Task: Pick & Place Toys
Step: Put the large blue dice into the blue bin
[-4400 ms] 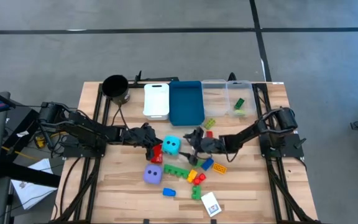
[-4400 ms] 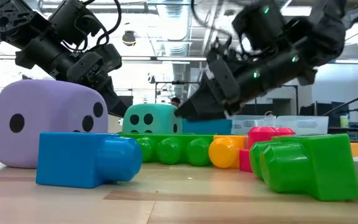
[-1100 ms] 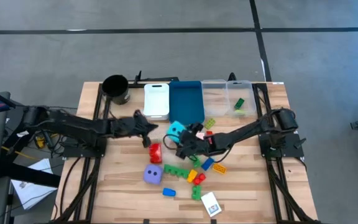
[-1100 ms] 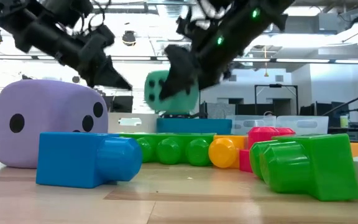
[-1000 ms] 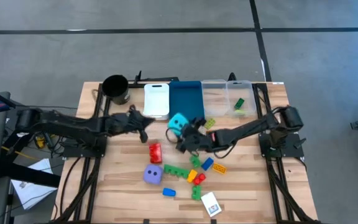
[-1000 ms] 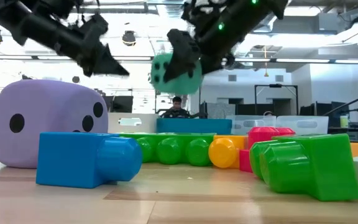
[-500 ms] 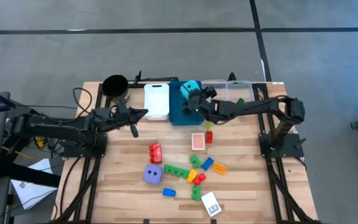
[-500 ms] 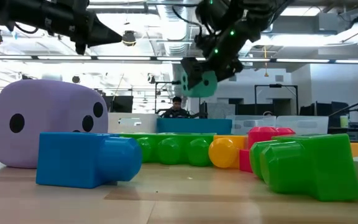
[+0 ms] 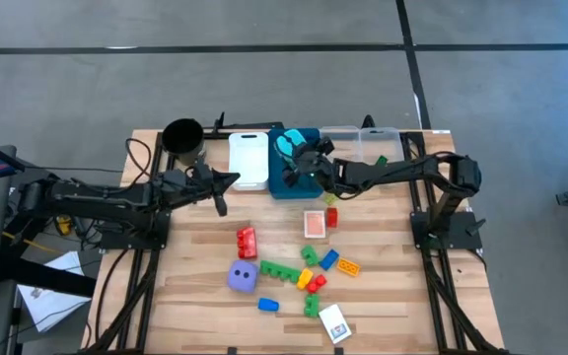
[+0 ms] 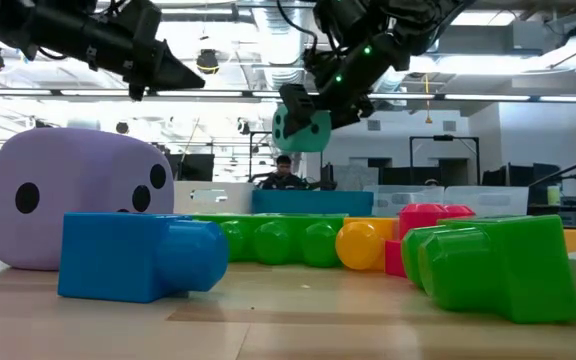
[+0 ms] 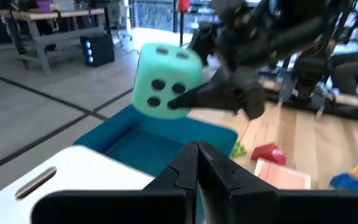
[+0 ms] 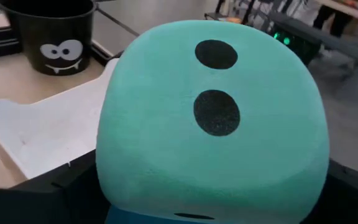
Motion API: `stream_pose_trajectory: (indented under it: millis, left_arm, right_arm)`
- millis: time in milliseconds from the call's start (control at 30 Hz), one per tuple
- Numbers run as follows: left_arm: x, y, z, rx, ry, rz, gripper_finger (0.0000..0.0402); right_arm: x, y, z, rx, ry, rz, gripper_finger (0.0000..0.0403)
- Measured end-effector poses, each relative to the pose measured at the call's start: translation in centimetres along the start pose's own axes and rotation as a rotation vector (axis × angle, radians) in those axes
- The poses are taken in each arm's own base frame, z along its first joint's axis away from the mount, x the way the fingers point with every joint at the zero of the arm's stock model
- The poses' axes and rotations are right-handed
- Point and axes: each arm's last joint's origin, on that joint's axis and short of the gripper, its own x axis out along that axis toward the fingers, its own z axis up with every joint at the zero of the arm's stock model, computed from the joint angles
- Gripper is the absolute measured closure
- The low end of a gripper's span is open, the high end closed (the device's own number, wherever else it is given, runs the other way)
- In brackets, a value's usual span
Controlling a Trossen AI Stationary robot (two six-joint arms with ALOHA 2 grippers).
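Hanging over the long blue rectangular plastic bin (image 9: 295, 164), the right gripper (image 9: 302, 163) is carrying the cyan dotted foam die (image 9: 286, 146) a little farther toward the white rectangular bin (image 9: 248, 159) than half a second ago, its fingers clamped on the die's sides so the die is sitting between them, lifted clear of the bin floor. The left gripper (image 9: 219, 181) is waiting beside the white bin with its fingers closed together, while the purple dotted die (image 9: 243, 276) and the small plastic bricks (image 9: 304, 274) are lying unmoved on the wooden table (image 9: 383, 296).

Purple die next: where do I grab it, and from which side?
Take the purple die from straight above, end effector closing on two opposite flat faces. It sits square on the table, its left side free; the green bricks lie close on its right.
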Motion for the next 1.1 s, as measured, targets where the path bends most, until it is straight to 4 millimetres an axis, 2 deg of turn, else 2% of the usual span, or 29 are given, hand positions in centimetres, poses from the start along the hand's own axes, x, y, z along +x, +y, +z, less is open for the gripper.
stream_pose_trajectory:
  millis: [300, 1100]
  left_arm:
    - [0.17, -0.04, -0.35, 0.01, 0.027, 0.002, 0.0402]
    - [0.17, -0.06, -0.21, 0.003, 0.014, 0.0, 0.0402]
  right_arm:
    - [-0.5, 0.61, -0.33, 0.001, 0.017, 0.017, 0.0006]
    - [-0.34, 0.46, 0.09, 0.019, -0.015, 0.015, 0.0004]
